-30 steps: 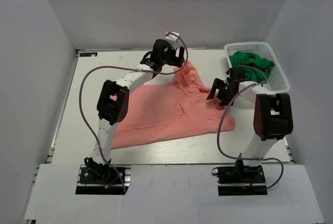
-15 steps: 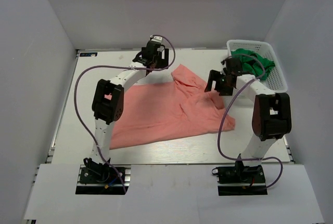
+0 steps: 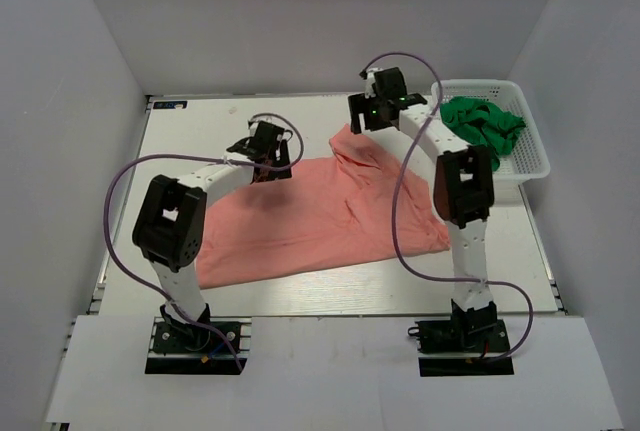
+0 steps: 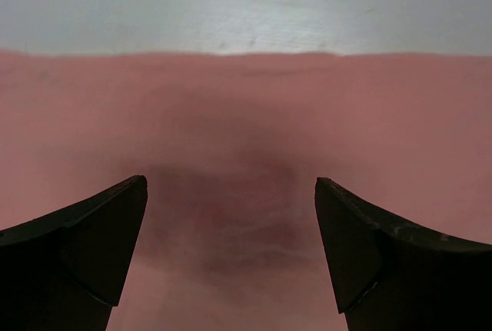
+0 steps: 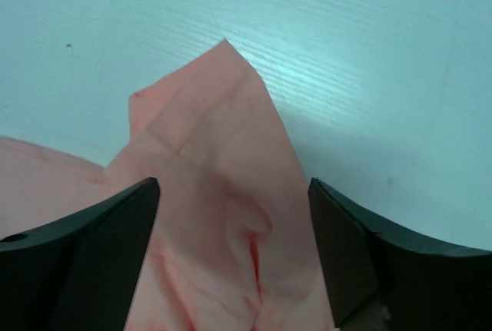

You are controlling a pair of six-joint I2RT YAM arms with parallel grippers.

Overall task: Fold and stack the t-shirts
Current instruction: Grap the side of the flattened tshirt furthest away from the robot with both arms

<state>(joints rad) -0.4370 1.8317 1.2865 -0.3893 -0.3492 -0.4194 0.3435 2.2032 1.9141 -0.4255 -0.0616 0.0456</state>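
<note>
A salmon-pink t-shirt (image 3: 320, 211) lies spread flat across the middle of the white table. My left gripper (image 3: 266, 156) hovers open over the shirt's far left edge; in the left wrist view its jaws (image 4: 231, 254) stand wide apart above pink cloth (image 4: 246, 116), holding nothing. My right gripper (image 3: 362, 123) is open over the shirt's far corner, a raised pointed fold (image 5: 223, 131) lying between its spread jaws (image 5: 234, 262). A bright green garment (image 3: 485, 123) lies bunched in the white basket.
The white lattice basket (image 3: 530, 156) stands at the far right edge of the table. Purple cables loop from both arms. Grey walls close in the left, right and back. Bare white table (image 3: 190, 131) shows to the left and behind the shirt.
Both arms have swung. The left gripper moved left and nearer, down onto the shirt's far edge. The right gripper moved from beside the basket to the shirt's far corner. The shirt lies much as before.
</note>
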